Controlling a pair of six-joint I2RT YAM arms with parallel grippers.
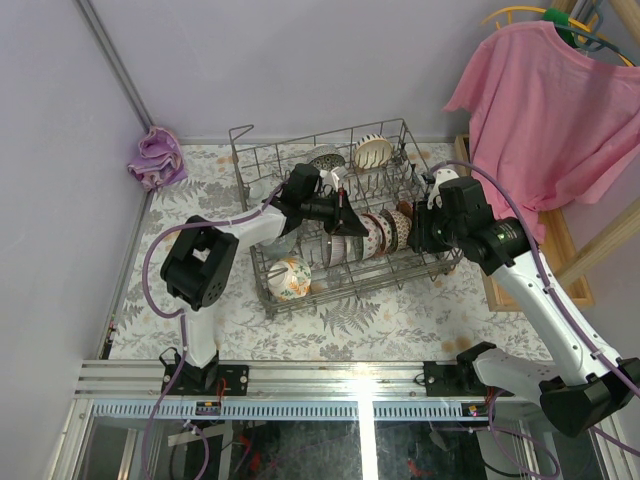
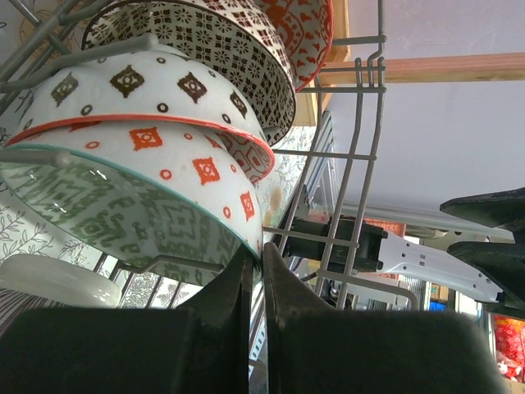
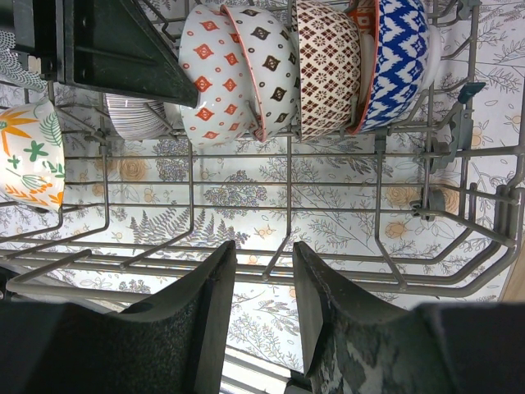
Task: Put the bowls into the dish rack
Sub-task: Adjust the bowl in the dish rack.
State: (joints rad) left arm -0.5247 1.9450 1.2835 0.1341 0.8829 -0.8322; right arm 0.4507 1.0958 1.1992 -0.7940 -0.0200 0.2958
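Note:
The grey wire dish rack [image 1: 300, 143] stands mid-table. A row of patterned bowls [image 1: 378, 233] stands on edge inside it. A floral bowl [image 1: 290, 278] sits at its front left and two bowls [image 1: 372, 152] at the back. My left gripper [image 1: 345, 215] is inside the rack, shut [image 2: 258, 250] on the rim of a bowl of the row, white with orange diamonds and green inside [image 2: 189, 176], also in the right wrist view [image 3: 215, 74]. My right gripper [image 1: 420, 235] is open and empty [image 3: 262, 250] at the rack's right end, over its wires [image 3: 287, 205].
A crumpled pink cloth [image 1: 157, 157] lies at the table's back left by the wall. A pink shirt [image 1: 545, 100] hangs at the right above a wooden frame [image 1: 565, 255]. A blue-and-white bowl [image 3: 402, 57] ends the row.

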